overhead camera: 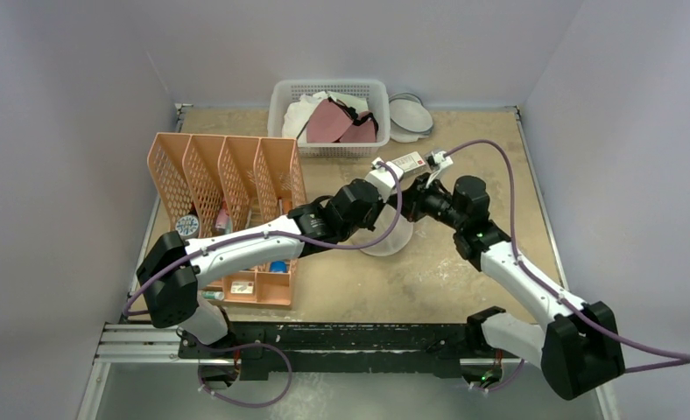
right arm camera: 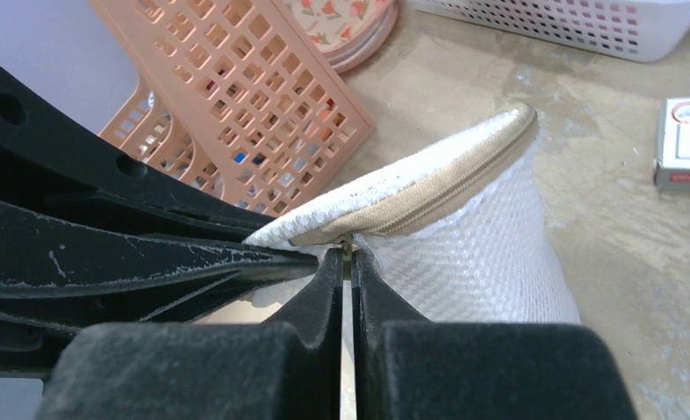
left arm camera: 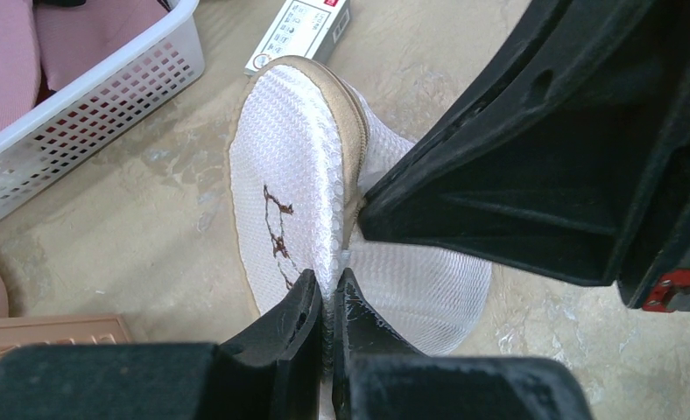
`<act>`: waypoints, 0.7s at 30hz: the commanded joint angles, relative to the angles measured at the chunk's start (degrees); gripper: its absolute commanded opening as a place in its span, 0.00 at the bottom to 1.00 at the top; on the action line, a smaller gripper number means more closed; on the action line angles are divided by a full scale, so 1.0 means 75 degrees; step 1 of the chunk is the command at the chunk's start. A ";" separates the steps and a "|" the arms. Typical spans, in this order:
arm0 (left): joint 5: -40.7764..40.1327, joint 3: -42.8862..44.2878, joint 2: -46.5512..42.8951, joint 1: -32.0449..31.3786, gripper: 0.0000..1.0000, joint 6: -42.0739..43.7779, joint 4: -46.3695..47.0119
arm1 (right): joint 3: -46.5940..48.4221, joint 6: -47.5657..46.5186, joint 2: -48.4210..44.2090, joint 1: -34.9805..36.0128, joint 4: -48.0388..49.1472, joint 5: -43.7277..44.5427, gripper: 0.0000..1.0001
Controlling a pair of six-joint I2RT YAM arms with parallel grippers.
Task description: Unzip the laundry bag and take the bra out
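Observation:
The laundry bag (left arm camera: 293,188) is a white mesh dome with a beige zip round its rim and a dark mark on its flat face. It is held tilted on edge above the table, and in the top view (overhead camera: 387,243) it shows partly under both arms. My left gripper (left arm camera: 328,287) is shut on the mesh edge of the bag. My right gripper (right arm camera: 348,255) is shut on the small zip pull at the rim of the bag (right arm camera: 482,236). The stretch of zip that shows looks closed. The bra is hidden.
A white basket (overhead camera: 282,112) with rose-mauve cups stands at the back, with blue-rimmed dishes (overhead camera: 410,115) to its right. A peach file organiser (overhead camera: 223,175) stands on the left. A small white box (overhead camera: 409,164) lies behind the grippers.

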 commanded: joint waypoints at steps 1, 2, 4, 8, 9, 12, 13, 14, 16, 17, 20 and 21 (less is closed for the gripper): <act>-0.0441 0.0401 -0.0301 -0.0058 0.00 0.0174 0.0403 | 0.0322 -0.0170 -0.0554 -0.0066 -0.0865 0.1656 0.00; -0.0471 0.0402 -0.0304 -0.0064 0.00 0.0206 0.0401 | 0.0361 -0.0161 -0.0678 -0.0066 -0.1085 0.2167 0.00; -0.0541 0.0402 -0.0308 -0.0075 0.00 0.0271 0.0382 | 0.0500 -0.0186 -0.0792 -0.0123 -0.1511 0.2867 0.00; -0.0732 0.0402 -0.0302 -0.0106 0.00 0.0362 0.0348 | 0.0774 -0.0307 -0.0750 -0.1010 -0.2045 0.2742 0.00; -0.0776 0.0396 -0.0294 -0.0113 0.00 0.0385 0.0342 | 0.0801 -0.0356 -0.0688 -0.1284 -0.2069 0.2451 0.00; -0.0908 0.0430 -0.0259 -0.0125 0.00 0.0438 0.0302 | 0.0957 -0.0701 -0.0482 -0.1634 -0.2154 0.1678 0.00; -0.0861 0.0455 -0.0249 -0.0134 0.00 0.0462 0.0261 | 0.1014 -0.0981 -0.0460 -0.1636 -0.2181 0.1222 0.00; -0.0780 0.0501 -0.0238 -0.0144 0.04 0.0503 0.0206 | 0.1067 -0.1275 -0.0459 -0.1637 -0.2184 0.0753 0.00; -0.0516 0.0559 -0.0229 -0.0148 0.19 0.0500 0.0126 | 0.1089 -0.1516 -0.0551 -0.1615 -0.1889 0.0062 0.00; -0.0314 0.0565 -0.0248 -0.0149 0.23 0.0487 0.0120 | 0.1057 -0.1550 -0.0606 -0.1613 -0.1782 -0.0471 0.00; 0.0335 0.0492 -0.0417 -0.0146 0.33 0.0383 0.0212 | 0.0933 -0.1530 -0.0878 -0.1606 -0.1514 -0.1231 0.00; 0.0584 0.0459 -0.0478 -0.0143 0.35 0.0361 0.0267 | 0.0900 -0.1492 -0.0961 -0.1601 -0.1448 -0.1379 0.00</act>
